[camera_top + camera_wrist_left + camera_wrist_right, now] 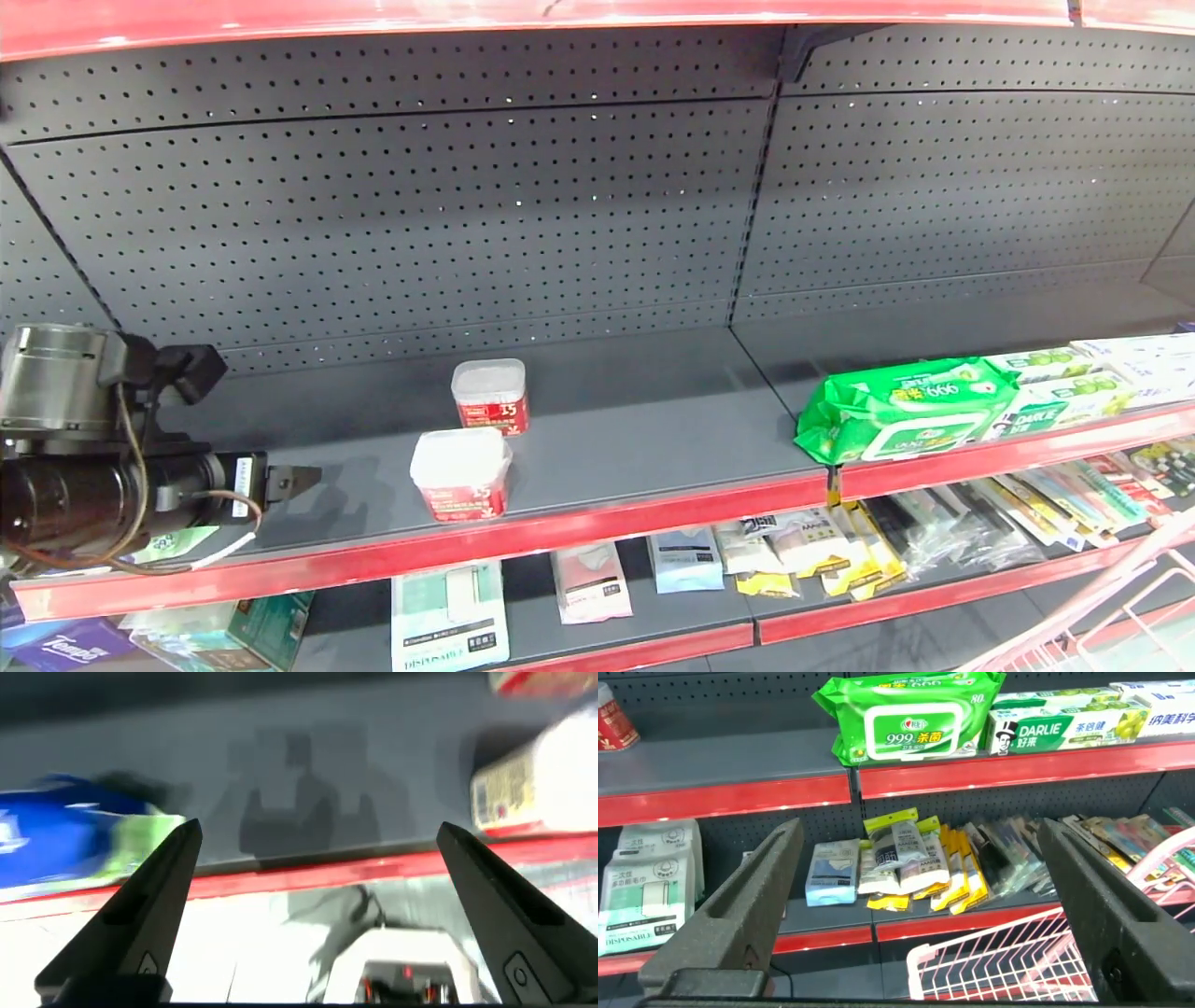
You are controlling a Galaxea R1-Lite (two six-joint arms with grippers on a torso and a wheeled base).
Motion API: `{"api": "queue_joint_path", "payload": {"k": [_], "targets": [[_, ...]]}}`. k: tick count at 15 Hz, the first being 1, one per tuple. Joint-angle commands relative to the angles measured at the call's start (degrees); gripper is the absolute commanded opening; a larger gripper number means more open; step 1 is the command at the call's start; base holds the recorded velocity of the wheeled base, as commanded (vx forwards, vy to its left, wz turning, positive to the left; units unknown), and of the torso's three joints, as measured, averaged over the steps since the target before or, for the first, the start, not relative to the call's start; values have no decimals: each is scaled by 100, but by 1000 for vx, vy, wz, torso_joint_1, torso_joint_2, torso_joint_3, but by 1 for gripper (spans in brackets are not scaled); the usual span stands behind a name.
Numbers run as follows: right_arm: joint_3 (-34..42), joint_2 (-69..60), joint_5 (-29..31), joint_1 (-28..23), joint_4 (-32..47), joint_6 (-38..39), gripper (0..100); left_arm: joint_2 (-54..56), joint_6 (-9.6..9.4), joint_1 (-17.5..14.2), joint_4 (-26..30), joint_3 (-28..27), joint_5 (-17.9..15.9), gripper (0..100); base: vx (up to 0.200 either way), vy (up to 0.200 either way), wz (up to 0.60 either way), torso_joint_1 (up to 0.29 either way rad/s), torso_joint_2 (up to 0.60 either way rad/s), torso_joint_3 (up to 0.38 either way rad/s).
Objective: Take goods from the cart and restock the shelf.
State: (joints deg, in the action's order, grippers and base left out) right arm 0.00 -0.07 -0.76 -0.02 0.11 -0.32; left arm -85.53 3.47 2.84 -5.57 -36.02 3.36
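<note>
the left pincer (297,480), open and empty, sits at the shelf's (653,411) front edge near a red-and-white tub (462,471) that a sideways swing could knock off, while the right pincer (920,831), also open, hangs above the pink cart (990,933).

The dark grey, red-edged metal shelf (635,411) carried a white-lidded, red-labelled plastic tub (461,473), a second such tub (489,396) behind it, and a green soft wipes pack (901,408) touching green-and-white cardboard boxes (1064,387).

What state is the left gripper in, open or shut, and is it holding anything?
Open and empty: the left gripper has its fingers wide apart, with the shelf edge in plain sight between them.
</note>
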Motion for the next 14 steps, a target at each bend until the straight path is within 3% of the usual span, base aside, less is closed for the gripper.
{"api": "queue_joint_path", "payload": {"k": [1, 5, 11, 14], "targets": [[0, 7, -4, -6, -2, -3, 100, -509, 4, 155, 3, -45, 6, 100, 0, 0, 0, 0, 0, 0], [0, 7, -4, 2, -2, -3, 100, -948, 4, 331, -5, -239, -2, 100, 0, 0, 0, 0, 0, 0], [0, 7, -4, 2, -2, -3, 100, -1440, 4, 331, -14, -696, 33, 100, 0, 0, 0, 0, 0, 0], [0, 7, -4, 2, -2, -3, 100, -1748, 13, 331, -322, -775, 33, 100, 0, 0, 0, 0, 0, 0]]}}
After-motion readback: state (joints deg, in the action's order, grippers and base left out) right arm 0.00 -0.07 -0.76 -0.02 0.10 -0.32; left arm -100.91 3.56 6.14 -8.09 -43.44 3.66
